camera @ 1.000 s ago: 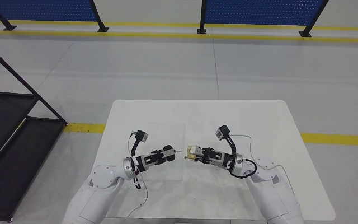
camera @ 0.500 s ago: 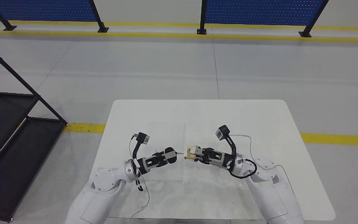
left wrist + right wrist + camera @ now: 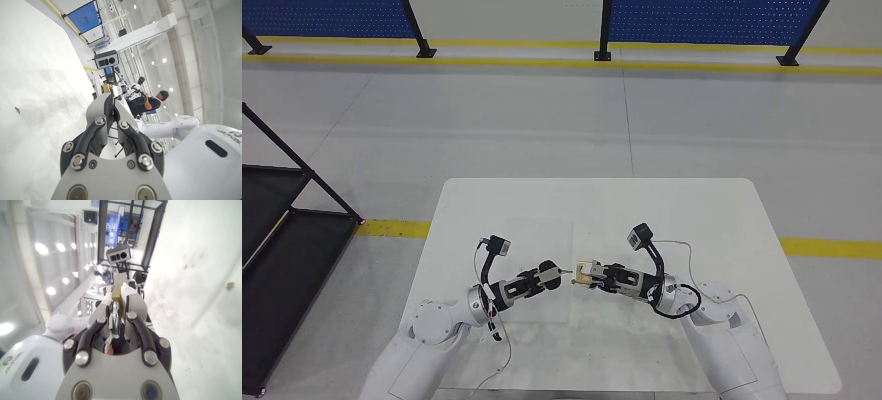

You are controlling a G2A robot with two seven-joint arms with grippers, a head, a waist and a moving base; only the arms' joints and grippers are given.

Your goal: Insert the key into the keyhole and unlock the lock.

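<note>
Top view, lower centre: left gripper (image 3: 551,272) and right gripper (image 3: 596,273) face each other, key (image 3: 563,271) just beside lock (image 3: 583,272), apparently aligned for insertion. Left wrist view: fingers (image 3: 98,109) pinched together, presumably on the key. Right wrist view: fingers (image 3: 135,302) clamped on the lock (image 3: 116,294), steadying it.

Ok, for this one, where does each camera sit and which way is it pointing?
Top view: above the arms, looking down at the table; shows both arms, the left tool with the key facing the right tool with the lock.
Left wrist view: on the left wrist, looking along its shut tool toward the lock and the right tool.
Right wrist view: on the right wrist, looking along its tool, shut on the lock, toward the left tool.
Shared: the wrist views face each other; both show the lock.
</note>
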